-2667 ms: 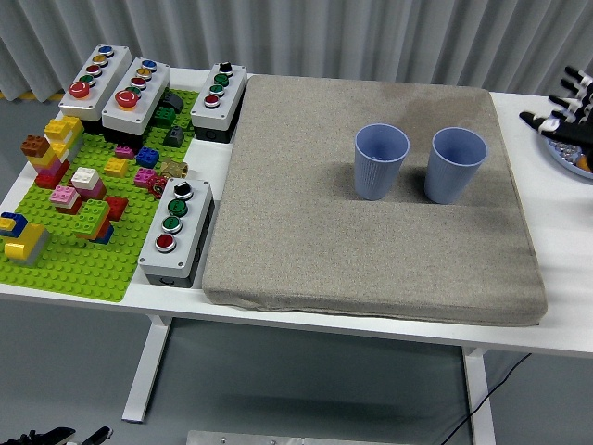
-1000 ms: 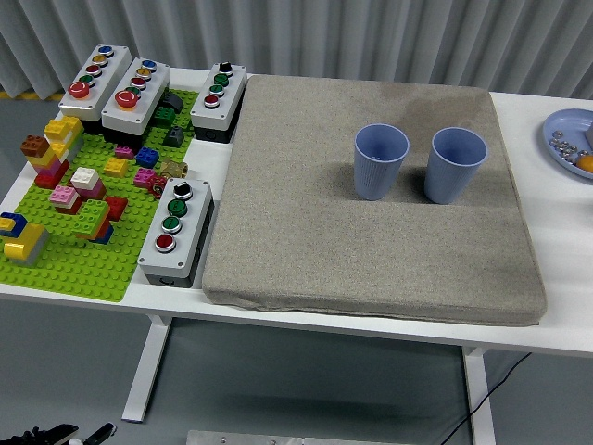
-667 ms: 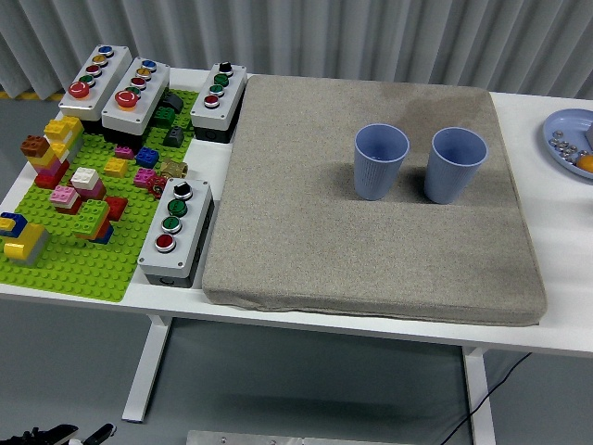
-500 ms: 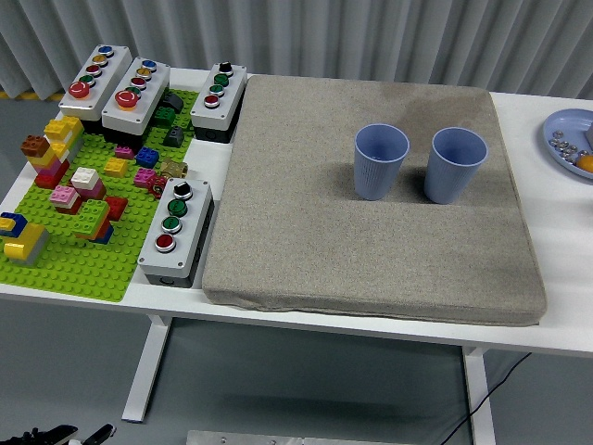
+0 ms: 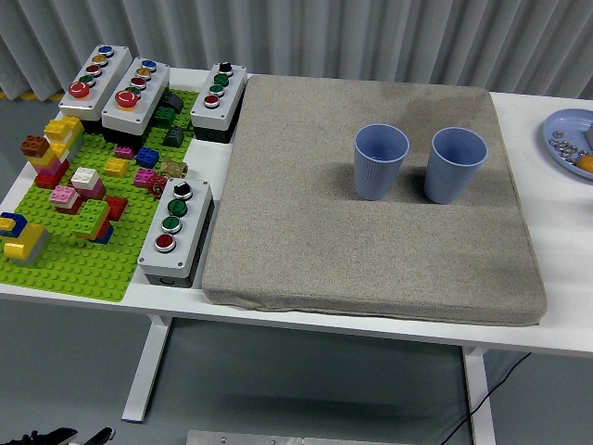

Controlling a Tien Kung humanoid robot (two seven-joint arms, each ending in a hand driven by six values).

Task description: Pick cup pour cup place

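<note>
Hands: neither of mine shows over the table; my right one, up by the blue plate (image 5: 565, 128) a moment ago, has pulled away, so I cannot tell its fingers.
Meaning: no cup is picked yet, I judge.
Cups: left cup (image 5: 381, 161) and right cup (image 5: 456, 164) stand upright, close together, on the grey mat (image 5: 371, 250).
Surface: white table (image 5: 567, 278); green brick board (image 5: 69, 255) and button boxes (image 5: 176, 230) at left.
Room: grey curtain (image 5: 371, 37) behind.
</note>
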